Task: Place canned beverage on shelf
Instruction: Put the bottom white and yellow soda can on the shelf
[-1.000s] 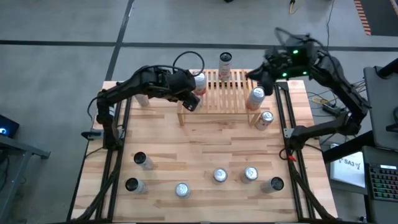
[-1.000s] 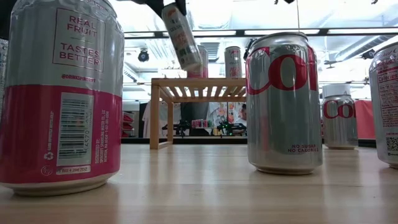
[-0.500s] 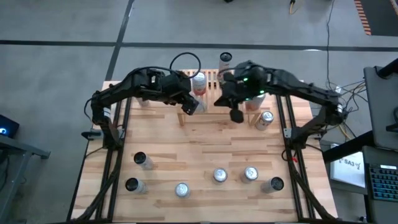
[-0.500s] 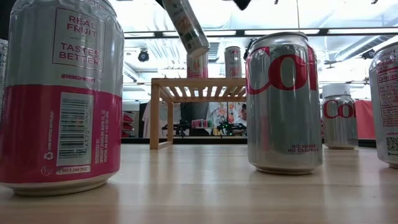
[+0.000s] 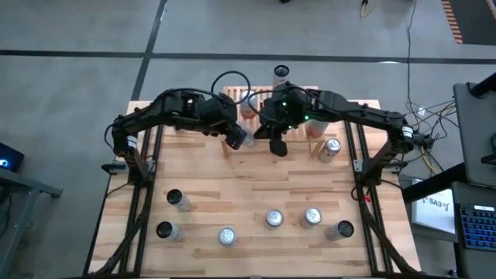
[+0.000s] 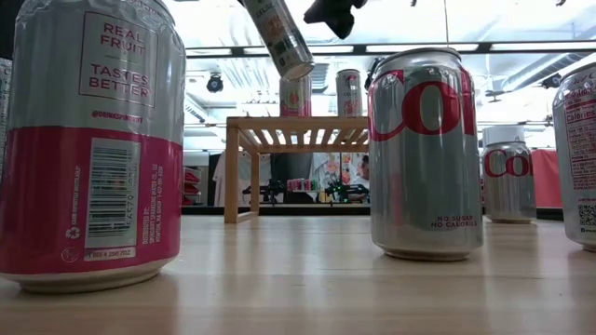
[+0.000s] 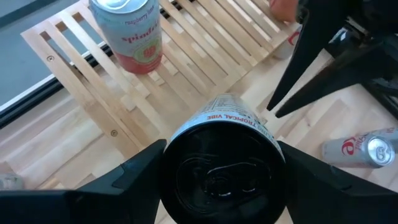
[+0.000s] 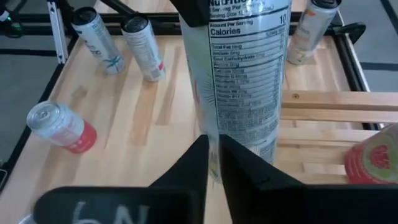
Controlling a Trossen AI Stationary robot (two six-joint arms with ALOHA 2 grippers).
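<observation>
Near edge of the counter (image 5: pixel 256 186): loose cans stand untouched. Mid-counter: your left gripper (image 7: pixel 219 163) has its jaws clamped round a tall can (image 6: pixel 279 37), held tilted in the air just in front of the shelf (image 5: pixel 267 124). Your right gripper (image 8: pixel 213 158) hangs just beside that can, jaws nearly closed, holding nothing. Step in hand appears to be the handover to your right gripper. Next, open the right gripper and close it round the can.
</observation>
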